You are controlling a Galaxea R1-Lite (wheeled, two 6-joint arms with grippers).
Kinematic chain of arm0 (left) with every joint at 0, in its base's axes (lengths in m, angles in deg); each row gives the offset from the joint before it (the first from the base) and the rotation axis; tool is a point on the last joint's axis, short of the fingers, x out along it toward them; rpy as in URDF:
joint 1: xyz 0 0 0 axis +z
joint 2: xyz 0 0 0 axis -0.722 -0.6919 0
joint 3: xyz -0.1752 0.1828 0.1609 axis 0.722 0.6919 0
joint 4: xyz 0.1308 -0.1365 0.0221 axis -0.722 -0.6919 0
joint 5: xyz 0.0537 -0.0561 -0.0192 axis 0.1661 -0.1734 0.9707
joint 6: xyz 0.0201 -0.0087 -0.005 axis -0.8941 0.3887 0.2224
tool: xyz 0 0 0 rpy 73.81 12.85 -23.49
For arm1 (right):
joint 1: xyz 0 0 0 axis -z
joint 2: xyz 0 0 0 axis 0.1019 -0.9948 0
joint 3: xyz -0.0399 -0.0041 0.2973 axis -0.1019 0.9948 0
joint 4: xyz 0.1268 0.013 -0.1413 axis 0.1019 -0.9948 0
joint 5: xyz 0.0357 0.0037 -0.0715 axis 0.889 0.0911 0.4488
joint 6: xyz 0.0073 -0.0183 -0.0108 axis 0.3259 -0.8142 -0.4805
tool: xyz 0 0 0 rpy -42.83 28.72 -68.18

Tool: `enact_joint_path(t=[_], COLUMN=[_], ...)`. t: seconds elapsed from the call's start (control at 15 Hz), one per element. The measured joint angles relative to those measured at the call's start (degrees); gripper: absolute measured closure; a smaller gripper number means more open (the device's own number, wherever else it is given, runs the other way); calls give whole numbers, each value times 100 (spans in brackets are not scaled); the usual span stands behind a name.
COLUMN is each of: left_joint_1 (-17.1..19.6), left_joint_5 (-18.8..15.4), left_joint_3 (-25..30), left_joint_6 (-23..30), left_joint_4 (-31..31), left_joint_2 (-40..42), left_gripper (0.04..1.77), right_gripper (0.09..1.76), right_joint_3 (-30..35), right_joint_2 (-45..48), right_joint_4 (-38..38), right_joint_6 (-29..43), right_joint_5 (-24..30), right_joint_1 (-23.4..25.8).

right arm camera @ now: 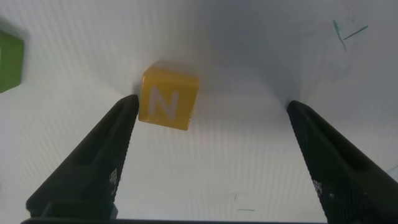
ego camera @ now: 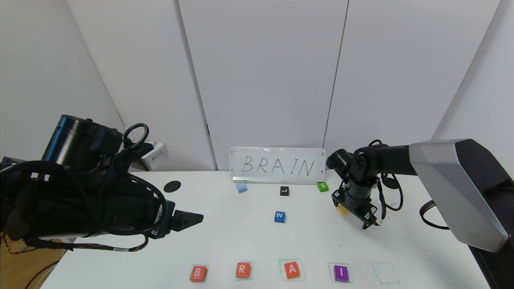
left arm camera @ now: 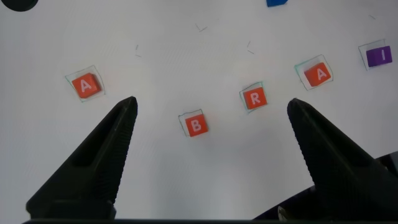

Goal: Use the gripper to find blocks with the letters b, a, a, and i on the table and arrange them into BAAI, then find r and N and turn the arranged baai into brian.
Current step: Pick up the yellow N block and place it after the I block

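Tabletop (ego camera: 409,241), white, large: carries a near-edge row of drawn squares at 6 o'clock holding B (ego camera: 198,273), R (ego camera: 243,270), A (ego camera: 292,269) and purple I (ego camera: 341,273); the fifth square (ego camera: 385,273) at the row's right end stands empty. Right gripper (right arm camera: 208,109): hangs over the far right of the tabletop, at about 2 o'clock from the row, fingers spread wide and holding nothing. Left gripper (left arm camera: 211,109): raised at 9 o'clock, fingers likewise spread and empty, well apart from the yellow block. N (right arm camera: 168,103), small yellow block: lies on the tabletop inside the right gripper's span but off centre, close against one finger (right arm camera: 118,140) and far from the other; judged to need a sideways correction before closing. Right arm is plainly the nearer.
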Motion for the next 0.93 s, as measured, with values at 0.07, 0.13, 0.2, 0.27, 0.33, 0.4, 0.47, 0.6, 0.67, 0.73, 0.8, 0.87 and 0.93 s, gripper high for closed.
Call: enact_joint_path(t=[0.07,0.13,0.2,0.27,0.33,0.4,0.47,0.6,0.67,0.73,0.8,0.87,0.93], left_joint_1=[2,0,0,2,0,0,0,0,0,0,0,0,0], left_joint_5=[0,0,-5,0,-2,-2,-2,-5,-2,-2,-5,-2,-2], left_joint_3=[0,0,0,0,0,0,0,0,0,2,5,6,9], left_joint_6=[0,0,0,0,0,0,0,0,0,-2,0,0,0], left_joint_4=[2,0,0,0,-5,-6,-5,-6,-6,-6,-6,-6,-6], left_joint_2=[-2,-2,-2,-4,-4,-6,-6,-6,-9,-11,-13,-22,-33], left_gripper=[9,9,9,9,9,9,9,9,9,9,9,9,9], right_gripper=[14,14,14,14,14,14,14,14,14,36,52,67,81], right_joint_3=[0,0,0,0,0,0,0,0,0,0,0,0,0], right_joint_2=[-2,-5,-10,-11,-11,-11,-13,-13,-13,-18,-21,-21,-21], right_joint_4=[-2,0,0,-2,0,0,0,0,0,0,-2,5,13], right_joint_6=[0,1,0,1,0,1,4,0,-2,-2,-10,-16,-18], right_joint_5=[0,0,-2,-2,-5,-5,-2,-5,-2,-5,-5,-5,-5], right_joint_1=[0,-7,-13,-13,-11,-7,-7,2,6,9,9,9,11])
